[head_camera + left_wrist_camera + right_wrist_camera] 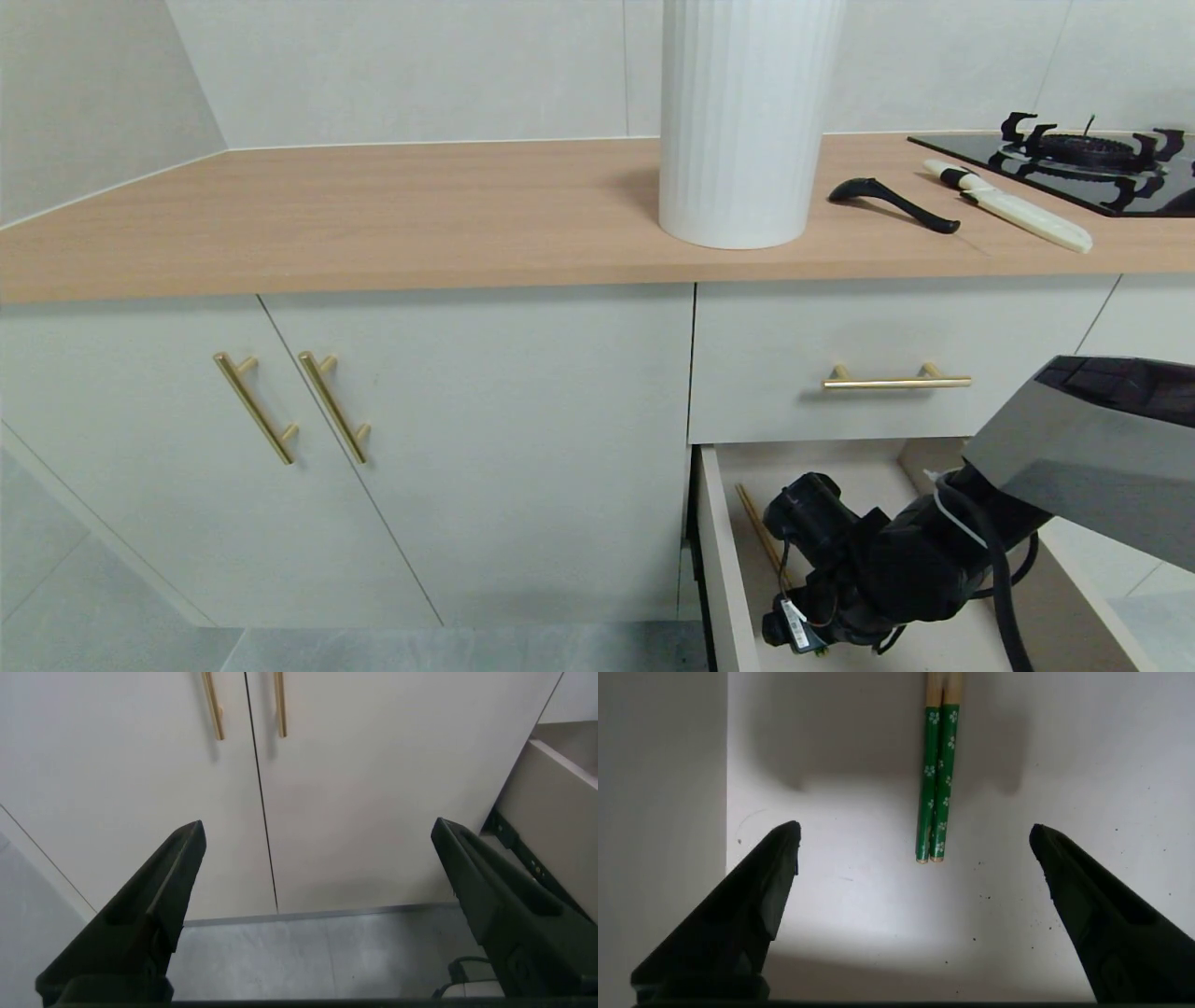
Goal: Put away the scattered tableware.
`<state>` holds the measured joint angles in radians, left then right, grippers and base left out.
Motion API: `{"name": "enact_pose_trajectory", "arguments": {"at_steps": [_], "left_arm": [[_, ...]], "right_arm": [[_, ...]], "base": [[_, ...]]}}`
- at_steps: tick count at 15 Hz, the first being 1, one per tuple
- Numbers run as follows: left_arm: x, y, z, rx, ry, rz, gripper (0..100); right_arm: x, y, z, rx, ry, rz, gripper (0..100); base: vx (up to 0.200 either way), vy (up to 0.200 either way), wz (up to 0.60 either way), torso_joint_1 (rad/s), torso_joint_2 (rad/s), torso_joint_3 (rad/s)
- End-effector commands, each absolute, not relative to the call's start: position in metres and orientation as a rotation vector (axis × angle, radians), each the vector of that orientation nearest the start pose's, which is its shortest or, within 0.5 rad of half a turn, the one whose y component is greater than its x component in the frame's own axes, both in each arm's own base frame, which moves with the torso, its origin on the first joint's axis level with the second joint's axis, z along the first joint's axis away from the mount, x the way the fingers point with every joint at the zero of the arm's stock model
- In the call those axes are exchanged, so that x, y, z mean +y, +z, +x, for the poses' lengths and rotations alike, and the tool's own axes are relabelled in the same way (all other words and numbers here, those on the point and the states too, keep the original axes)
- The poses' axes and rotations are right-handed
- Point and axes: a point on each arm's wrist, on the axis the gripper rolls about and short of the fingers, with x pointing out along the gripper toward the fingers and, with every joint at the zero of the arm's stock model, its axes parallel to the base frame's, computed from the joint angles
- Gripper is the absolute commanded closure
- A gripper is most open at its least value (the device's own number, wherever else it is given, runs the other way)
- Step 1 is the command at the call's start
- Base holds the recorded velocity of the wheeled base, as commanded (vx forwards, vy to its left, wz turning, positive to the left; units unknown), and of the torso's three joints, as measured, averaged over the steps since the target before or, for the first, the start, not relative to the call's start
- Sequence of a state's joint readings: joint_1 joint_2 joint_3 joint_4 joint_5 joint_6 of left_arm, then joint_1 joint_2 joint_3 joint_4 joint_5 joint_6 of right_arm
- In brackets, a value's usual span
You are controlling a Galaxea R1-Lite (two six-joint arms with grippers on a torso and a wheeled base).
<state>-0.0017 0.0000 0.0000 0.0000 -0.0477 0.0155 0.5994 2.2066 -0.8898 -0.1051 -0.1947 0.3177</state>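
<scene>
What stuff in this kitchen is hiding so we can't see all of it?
- Tall white ribbed container: its top is cut off by the head view's upper edge.
- Open drawer: much of its inside is hidden by the black right arm, head view.
- Green flowered wooden chopsticks: their far ends are cut off by the right wrist view's edge.
- Black gas stove: it runs past the head view's right edge.

Ahead of the right pincer's (912, 840) matt black plastic fingers (757, 896), wooden chopsticks (936, 775) with glossy green-lacquered ends lie on the drawer's (840, 905) smooth matt floor. The countertop (373, 215) is matt wood-grain, the drawer handle (896, 381) brushed brass-coloured metal.
</scene>
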Motion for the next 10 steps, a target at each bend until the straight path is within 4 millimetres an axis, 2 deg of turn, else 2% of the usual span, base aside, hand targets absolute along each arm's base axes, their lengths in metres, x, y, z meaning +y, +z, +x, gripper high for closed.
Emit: {"name": "enact_pose_trajectory", "arguments": {"at_steps": [1, 3, 4, 5, 6, 7, 8, 9, 10], "left_arm": [[-0.001, 0.076, -0.023, 0.001, -0.049, 0.015, 0], [-0.001, 0.076, -0.023, 0.001, -0.049, 0.015, 0], [-0.001, 0.076, -0.023, 0.001, -0.049, 0.015, 0], [-0.001, 0.076, -0.023, 0.001, -0.049, 0.015, 0], [-0.001, 0.076, -0.023, 0.001, -0.049, 0.015, 0], [-0.001, 0.076, -0.023, 0.001, -0.049, 0.015, 0], [-0.001, 0.076, -0.023, 0.001, -0.049, 0.015, 0], [-0.001, 0.076, -0.023, 0.001, -0.049, 0.015, 0], [-0.001, 0.076, -0.023, 0.001, -0.049, 0.015, 0]], "right_arm": [[0.183, 0.002, 0.276, 1.139, 0.174, -0.183, 0], [0.180, 0.020, 0.275, 1.100, 0.176, -0.156, 0], [0.174, 0.041, 0.271, 1.052, 0.185, -0.128, 0], [0.173, 0.044, 0.270, 1.046, 0.185, -0.125, 0], [0.162, 0.082, 0.259, 0.948, 0.202, -0.079, 0], [0.158, 0.103, 0.253, 0.887, 0.218, -0.055, 0], [0.156, 0.113, 0.249, 0.856, 0.228, -0.047, 0], [0.149, 0.139, 0.238, 0.771, 0.255, -0.038, 0], [0.142, 0.156, 0.229, 0.715, 0.273, -0.032, 0]], "base": [[0.000, 0.000, 0.00, 0.000, 0.00, 0.000], [0.000, 0.000, 0.00, 0.000, 0.00, 0.000], [0.000, 0.000, 0.00, 0.000, 0.00, 0.000], [0.000, 0.000, 0.00, 0.000, 0.00, 0.000], [0.000, 0.000, 0.00, 0.000, 0.00, 0.000], [0.000, 0.000, 0.00, 0.000, 0.00, 0.000], [0.000, 0.000, 0.00, 0.000, 0.00, 0.000], [0.000, 0.000, 0.00, 0.000, 0.00, 0.000], [0.000, 0.000, 0.00, 0.000, 0.00, 0.000]]}}
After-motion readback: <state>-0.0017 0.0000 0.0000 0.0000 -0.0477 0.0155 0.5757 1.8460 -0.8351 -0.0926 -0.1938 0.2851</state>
